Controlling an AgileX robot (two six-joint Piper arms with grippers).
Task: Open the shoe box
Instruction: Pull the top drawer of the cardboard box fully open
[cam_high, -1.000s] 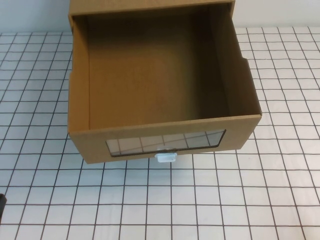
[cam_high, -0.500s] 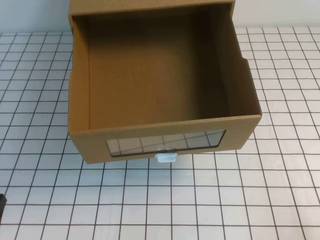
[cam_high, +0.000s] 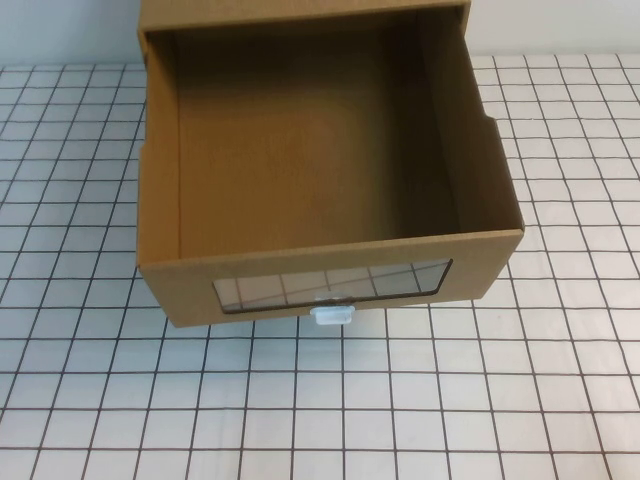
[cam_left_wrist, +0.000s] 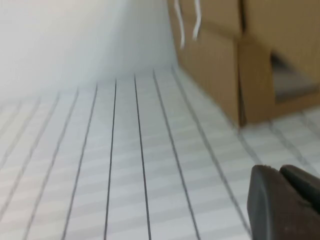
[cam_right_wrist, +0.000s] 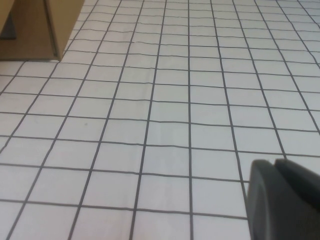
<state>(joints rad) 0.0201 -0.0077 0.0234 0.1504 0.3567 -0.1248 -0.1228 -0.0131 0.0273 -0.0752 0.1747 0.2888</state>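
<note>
The brown cardboard shoe box (cam_high: 160, 200) stands at the back middle of the table, its drawer pulled out toward me with nothing inside. The drawer front has a clear window (cam_high: 330, 285) and a white pull tab (cam_high: 331, 316). Neither arm appears in the high view. In the left wrist view my left gripper (cam_left_wrist: 280, 172) hangs over the gridded table, fingers pressed together and holding nothing, with the box (cam_left_wrist: 215, 65) some way ahead. My right gripper (cam_right_wrist: 275, 165) is likewise shut and empty above the table, and a corner of the box (cam_right_wrist: 30, 25) lies far from it.
A white tablecloth (cam_high: 450, 400) with a black grid covers the table around the box. A pale wall (cam_high: 560, 25) rises behind the table's far edge.
A dark piece of my left arm at the lower left corner of the high view has slipped out of sight. The box has not moved.
</note>
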